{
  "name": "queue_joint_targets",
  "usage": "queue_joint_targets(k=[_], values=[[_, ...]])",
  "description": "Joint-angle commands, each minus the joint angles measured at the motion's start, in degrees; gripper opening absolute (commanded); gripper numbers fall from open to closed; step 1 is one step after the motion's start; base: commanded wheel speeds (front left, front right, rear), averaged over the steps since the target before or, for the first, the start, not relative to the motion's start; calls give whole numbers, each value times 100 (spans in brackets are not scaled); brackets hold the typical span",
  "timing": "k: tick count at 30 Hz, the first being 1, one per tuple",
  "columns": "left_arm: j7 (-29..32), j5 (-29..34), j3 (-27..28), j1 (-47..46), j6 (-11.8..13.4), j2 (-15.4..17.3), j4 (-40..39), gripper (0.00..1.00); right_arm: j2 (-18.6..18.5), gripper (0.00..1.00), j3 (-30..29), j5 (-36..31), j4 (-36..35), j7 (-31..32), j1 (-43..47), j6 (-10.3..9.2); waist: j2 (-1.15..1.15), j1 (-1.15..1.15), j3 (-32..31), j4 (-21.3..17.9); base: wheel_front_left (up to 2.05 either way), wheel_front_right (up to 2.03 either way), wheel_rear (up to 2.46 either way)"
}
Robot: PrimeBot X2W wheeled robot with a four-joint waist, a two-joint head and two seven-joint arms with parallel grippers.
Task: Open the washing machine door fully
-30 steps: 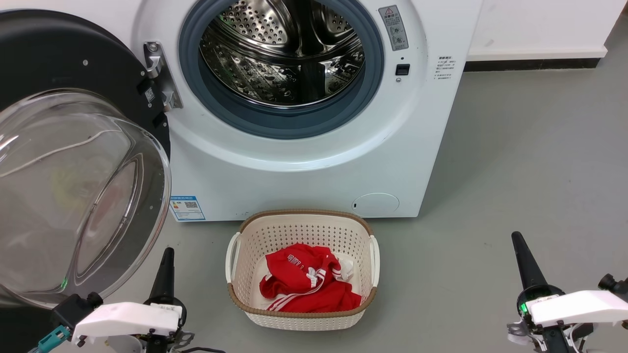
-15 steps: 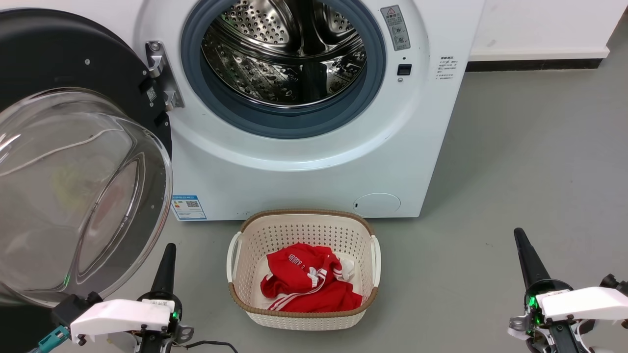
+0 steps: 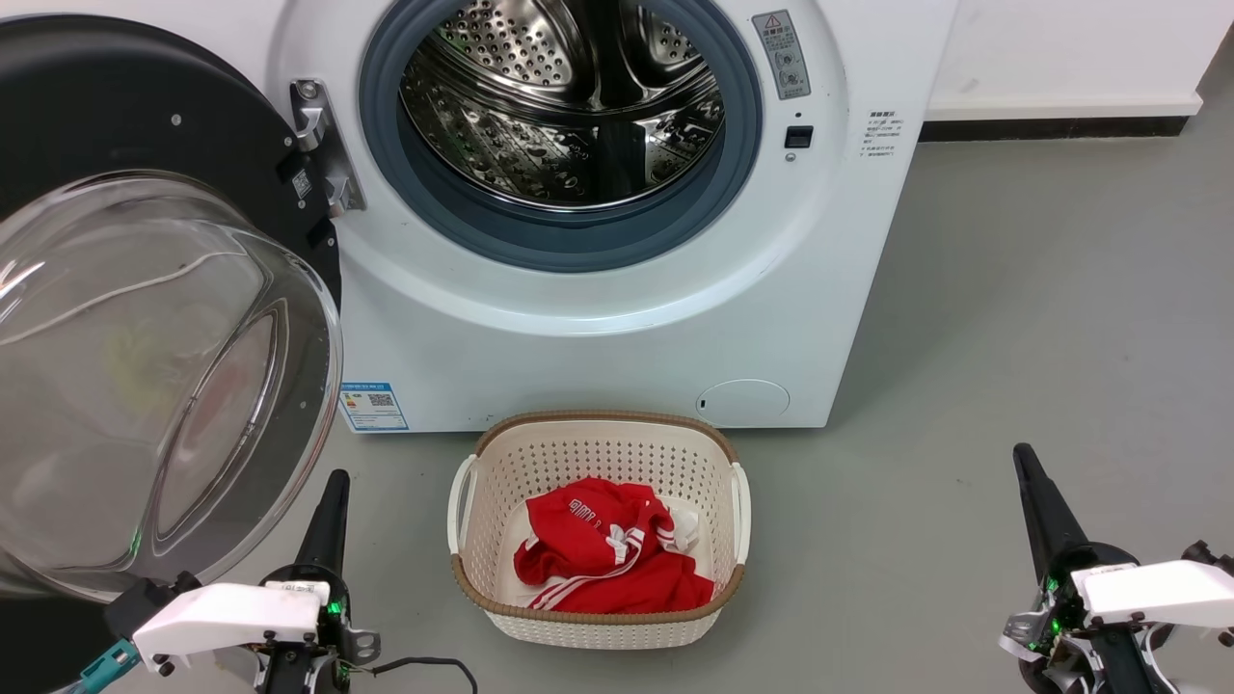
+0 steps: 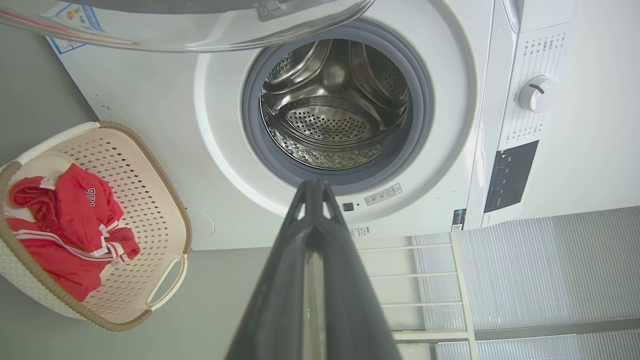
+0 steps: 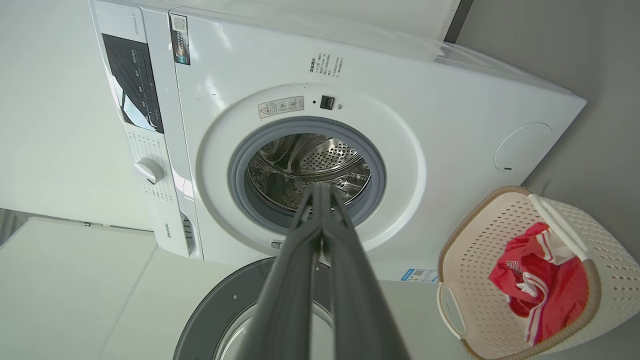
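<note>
Head view, door (image 3: 145, 318) just beside left claw (image 3: 335, 479)

Black door (image 3: 116, 106), red-and-white striped garment (image 3: 607, 559)

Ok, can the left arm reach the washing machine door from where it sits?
Probably yes: the left gripper sits close beside the washing machine door, near its lower edge, fingers shut, and nothing stands between them.

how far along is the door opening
Done: the door is swung wide to the left, leaving the drum mouth fully exposed. In hand: nothing; left gripper and right gripper are shut, low, holding nothing. Left: probably little, perhaps a last push if the hinge allows.
</note>
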Motion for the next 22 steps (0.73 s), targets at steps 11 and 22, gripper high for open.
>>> queue_joint_targets(k=[11,22], values=[[147,-572,39,-136,-60,6,38,0,0,0,-67,542,60,133,-153,0,0,0,2,18,0,0,0],[267,-1045,59,-156,-95,5,79,0,17,0,-122,995,123,250,-190,0,0,0,3,36,0,0,0]])
